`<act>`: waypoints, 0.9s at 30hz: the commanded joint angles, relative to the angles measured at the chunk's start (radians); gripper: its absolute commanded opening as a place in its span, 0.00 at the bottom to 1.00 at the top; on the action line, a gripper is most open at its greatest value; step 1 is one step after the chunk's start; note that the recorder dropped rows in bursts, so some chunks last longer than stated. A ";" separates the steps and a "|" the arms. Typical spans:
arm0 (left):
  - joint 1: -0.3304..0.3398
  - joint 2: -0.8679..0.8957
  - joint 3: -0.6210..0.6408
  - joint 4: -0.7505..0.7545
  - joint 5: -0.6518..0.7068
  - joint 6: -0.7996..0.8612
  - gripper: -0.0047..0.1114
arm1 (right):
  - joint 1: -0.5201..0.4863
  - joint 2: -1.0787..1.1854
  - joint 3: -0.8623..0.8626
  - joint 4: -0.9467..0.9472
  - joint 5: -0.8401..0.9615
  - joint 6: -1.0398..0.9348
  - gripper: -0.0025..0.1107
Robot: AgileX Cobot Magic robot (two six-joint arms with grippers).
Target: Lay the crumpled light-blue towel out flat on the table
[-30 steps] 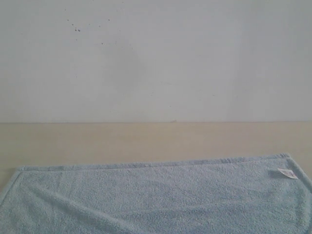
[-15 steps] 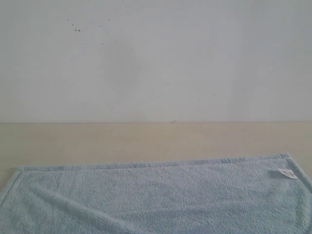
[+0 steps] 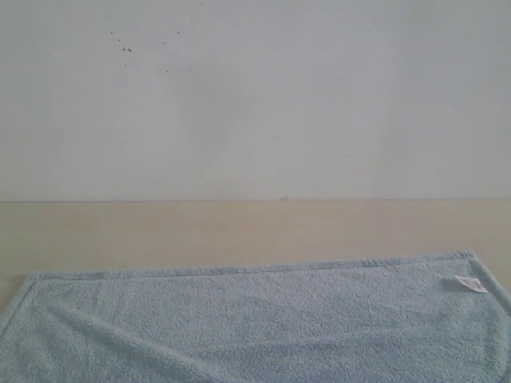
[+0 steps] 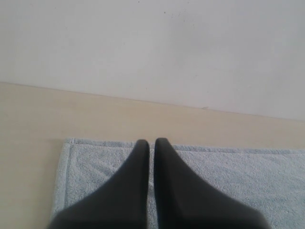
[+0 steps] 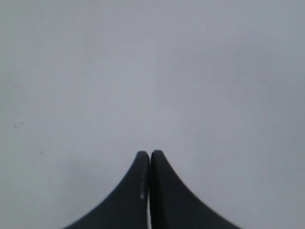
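The towel (image 3: 255, 319) is fluffy terry cloth, matt and rough-piled, while its hemmed border (image 3: 239, 269) looks flatter and more tightly woven. Its white care tag (image 3: 471, 284) seems smooth, though cloth or paper cannot be told. The cream surface (image 3: 239, 231) is smooth and matt, as is the white wall (image 3: 319, 104). The left pincer (image 4: 151, 142) and right pincer (image 5: 150, 153) look like smooth, dull black plastic.

The fluffy light-blue towel (image 3: 255, 319) is laid out pretty much flat on the beige table (image 3: 239, 231). A soft crease is seen near its left side, and the white care tag (image 3: 470, 284) by the far right corner.
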 commanded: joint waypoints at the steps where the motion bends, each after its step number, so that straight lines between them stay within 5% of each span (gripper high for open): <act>1: -0.002 -0.004 0.002 0.001 0.001 -0.005 0.08 | 0.001 -0.004 0.003 0.098 0.239 -0.144 0.02; 27: -0.002 -0.004 0.002 0.001 0.001 -0.005 0.08 | 0.001 -0.066 0.095 0.240 0.572 -0.279 0.02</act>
